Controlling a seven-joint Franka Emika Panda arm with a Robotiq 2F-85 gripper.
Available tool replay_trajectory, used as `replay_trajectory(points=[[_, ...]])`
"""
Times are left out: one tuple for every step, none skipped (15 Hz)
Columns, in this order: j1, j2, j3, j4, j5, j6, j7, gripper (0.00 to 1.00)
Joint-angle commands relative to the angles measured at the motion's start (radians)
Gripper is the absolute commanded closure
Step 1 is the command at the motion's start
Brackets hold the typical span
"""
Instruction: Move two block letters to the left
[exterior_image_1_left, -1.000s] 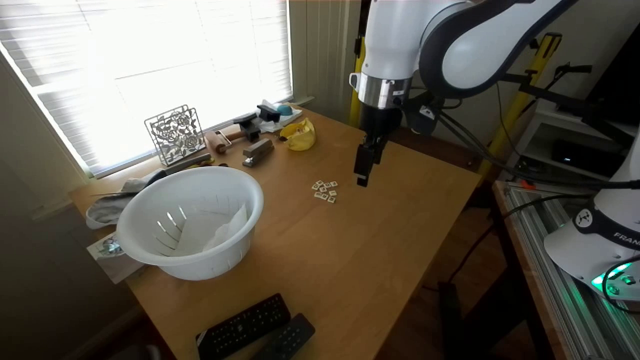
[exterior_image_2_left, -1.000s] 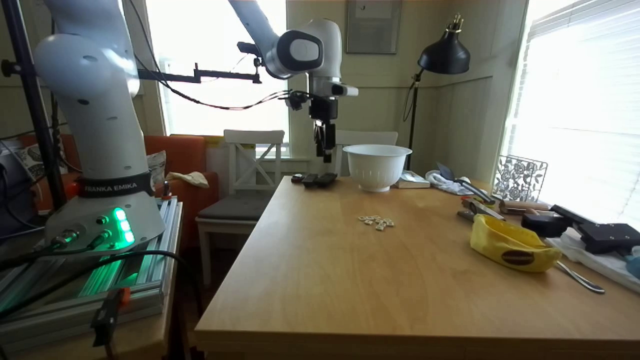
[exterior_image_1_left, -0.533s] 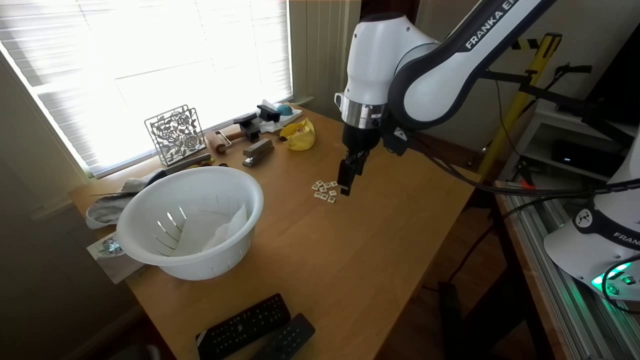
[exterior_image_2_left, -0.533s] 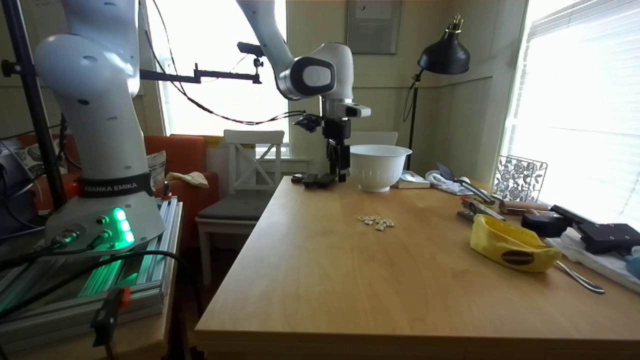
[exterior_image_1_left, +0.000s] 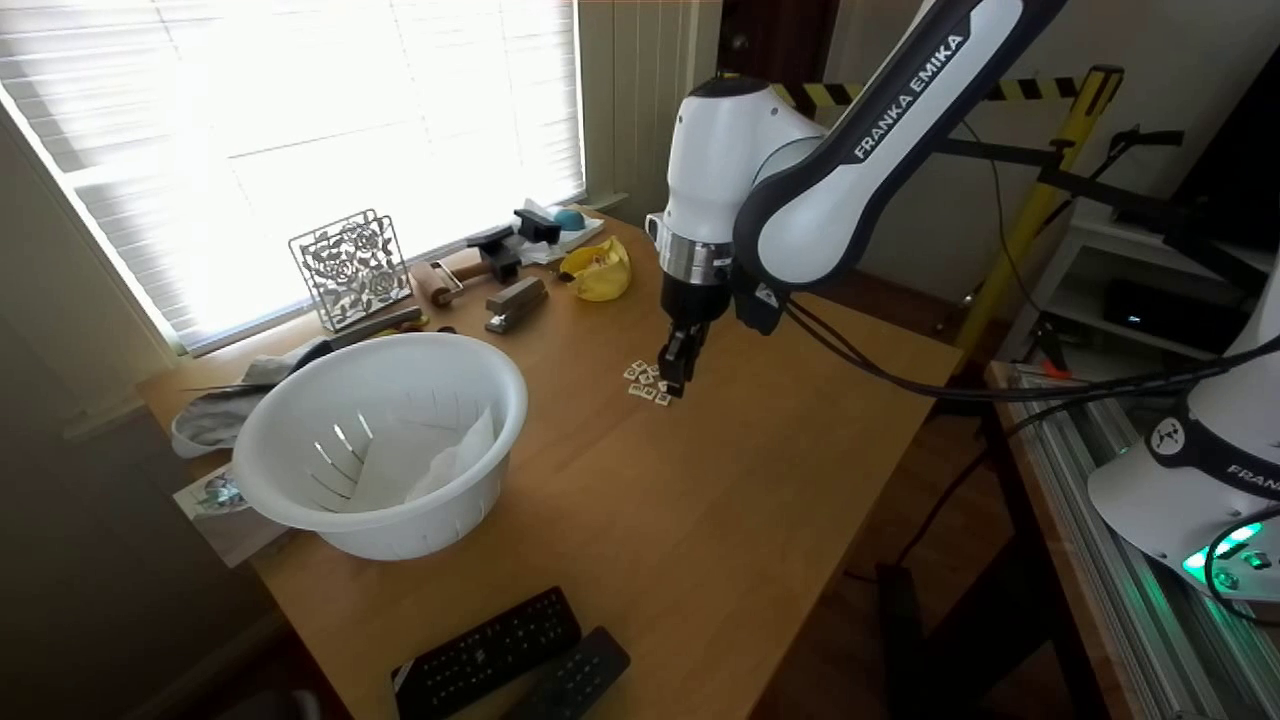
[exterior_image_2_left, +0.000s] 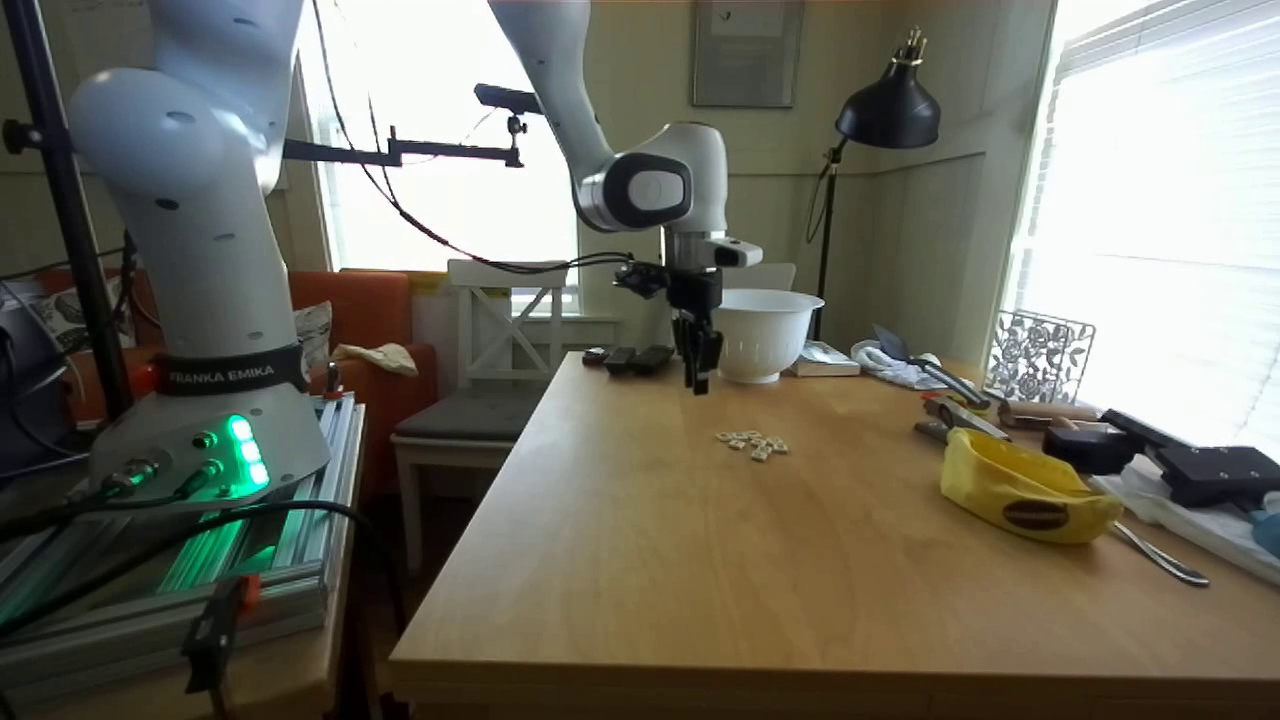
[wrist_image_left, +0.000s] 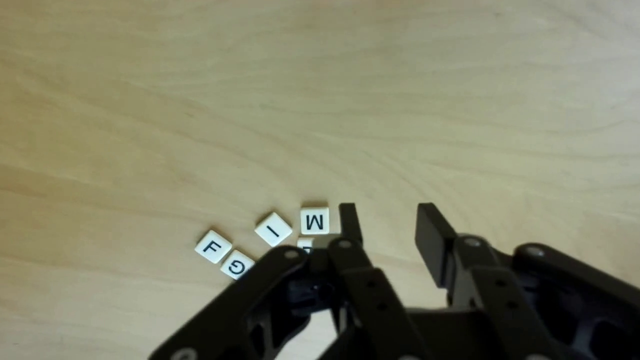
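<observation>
The pale block letters (exterior_image_1_left: 637, 389) lie in a loose cluster on the table; an exterior view also shows the letters (exterior_image_2_left: 761, 453) flat on the wood. In the wrist view I make out an M tile (wrist_image_left: 315, 220), an I tile (wrist_image_left: 273, 229), an F tile (wrist_image_left: 213, 246) and a G tile (wrist_image_left: 237, 264). Another tile is partly covered by my left-hand finger. My black gripper (wrist_image_left: 387, 206) hangs above the table, its jaws partly apart with only bare wood seen between them. The M tile appears just left of the left-hand fingertip. Some letters are hidden behind the gripper (exterior_image_1_left: 677, 385).
A large white bowl (exterior_image_1_left: 500, 400) stands to one side, with black remotes (exterior_image_1_left: 490, 655) near the table's edge. A yellow banana-shaped holder (exterior_image_2_left: 1030, 490), a stapler (exterior_image_1_left: 516, 303), and a metal rack (exterior_image_1_left: 352, 270) line the window side.
My arm has come down and across toward the letter cluster, so the gripper now overlaps it in an exterior view. The fingers have drawn closer together. The letters have not moved.
</observation>
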Motion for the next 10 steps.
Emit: replay_trajectory(points=[[0.004, 0.078, -0.021, 0.056, -0.018, 0.050, -0.032, 0.95], [-0.001, 0.089, -0.018, 0.063, -0.011, 0.055, -0.046, 0.99], [0.003, 0.101, -0.026, 0.070, -0.020, 0.065, -0.049, 1.00], [0.003, 0.113, -0.030, 0.076, -0.020, 0.078, -0.055, 1.00], [0.000, 0.127, -0.031, 0.085, -0.016, 0.086, -0.062, 1.00], [-0.004, 0.139, -0.031, 0.094, -0.012, 0.088, -0.069, 1.00], [-0.004, 0.148, -0.034, 0.100, -0.012, 0.094, -0.074, 1.00], [-0.003, 0.159, -0.037, 0.106, -0.013, 0.097, -0.075, 1.00], [-0.003, 0.166, -0.039, 0.111, -0.013, 0.099, -0.077, 1.00], [-0.002, 0.173, -0.042, 0.115, -0.014, 0.101, -0.078, 1.00]])
